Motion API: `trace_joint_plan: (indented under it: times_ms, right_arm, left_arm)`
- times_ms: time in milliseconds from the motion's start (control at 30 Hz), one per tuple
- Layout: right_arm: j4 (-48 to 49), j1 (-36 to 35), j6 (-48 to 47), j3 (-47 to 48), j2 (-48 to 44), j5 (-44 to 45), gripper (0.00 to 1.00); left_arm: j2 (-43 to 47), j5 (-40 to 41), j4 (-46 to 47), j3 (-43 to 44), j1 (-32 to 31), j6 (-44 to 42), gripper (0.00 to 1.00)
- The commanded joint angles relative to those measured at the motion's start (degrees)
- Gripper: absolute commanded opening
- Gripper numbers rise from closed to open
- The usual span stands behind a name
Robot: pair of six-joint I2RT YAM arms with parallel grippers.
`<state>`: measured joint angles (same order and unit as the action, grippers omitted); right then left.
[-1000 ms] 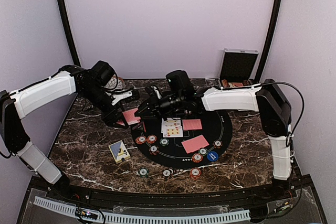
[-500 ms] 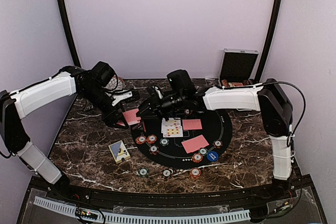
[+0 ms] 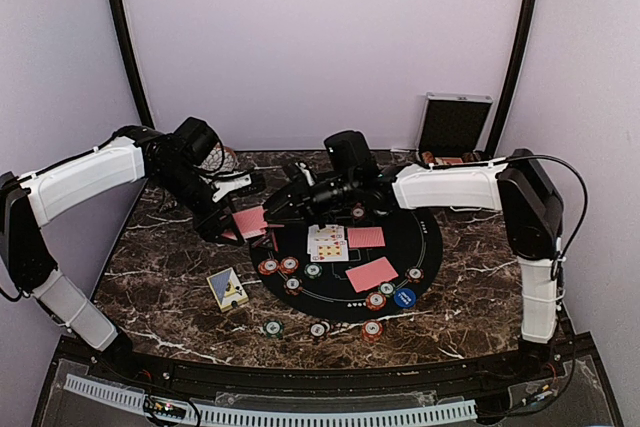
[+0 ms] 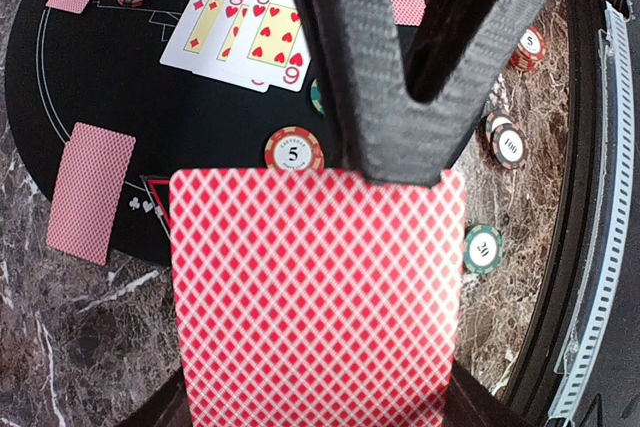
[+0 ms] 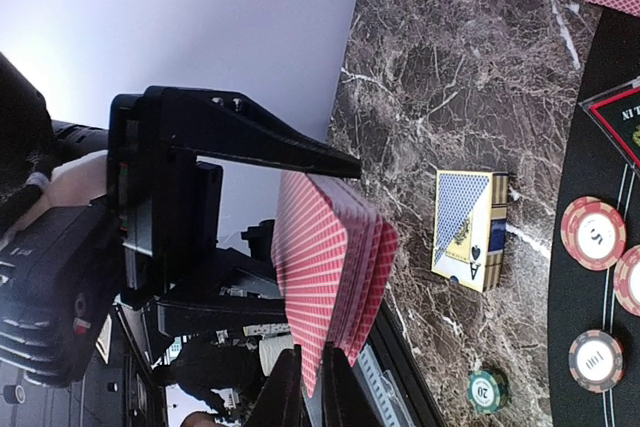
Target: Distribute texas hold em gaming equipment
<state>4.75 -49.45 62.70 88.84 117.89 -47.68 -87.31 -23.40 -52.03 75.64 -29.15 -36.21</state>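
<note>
Chips (image 3: 289, 265) line mat (image 3: 430, 237) front, open marble (image 3: 480, 277) right

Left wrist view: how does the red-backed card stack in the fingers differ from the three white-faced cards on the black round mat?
The red-backed card stack is gripped by the left fingers; the three white-faced cards lie flat on the black round mat. The stack shows patterned backs; the three cards show faces with red pips. The stack is thick; the three are fanned. Both are playing cards.
</note>
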Motion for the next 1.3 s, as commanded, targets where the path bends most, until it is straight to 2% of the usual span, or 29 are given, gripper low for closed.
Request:
trace_joint_plan:
  times_ms: [0, 533, 667, 800, 1267]
  right_arm:
    - [3.2, 0.8, 0.6, -0.7, -3.4, -1.7, 0.09]
    - [6.7, 0.8, 2.9, -2.6, -3.5, -2.7, 0.09]
    - [4.4, 0.9, 1.3, -2.2, -3.4, -1.9, 0.26]
    - [4.0, 0.8, 0.5, -2.3, -3.1, -1.5, 0.32]
    - [4.6, -0.3, 1.2, 0.3, 0.3, -2.7, 0.3]
  left_arm:
    - [1.8, 0.0, -0.6, -0.7, 0.3, -0.7, 0.0]
    - [1.7, 0.1, -0.6, -0.4, 0.3, -0.7, 0.0]
    - [1.7, 0.1, -0.6, -0.5, 0.3, -0.7, 0.0]
    - [1.8, 0.1, -0.6, -0.6, 0.3, -0.7, 0.0]
    - [2.1, 0.2, -0.7, -0.8, 0.3, -0.8, 0.0]
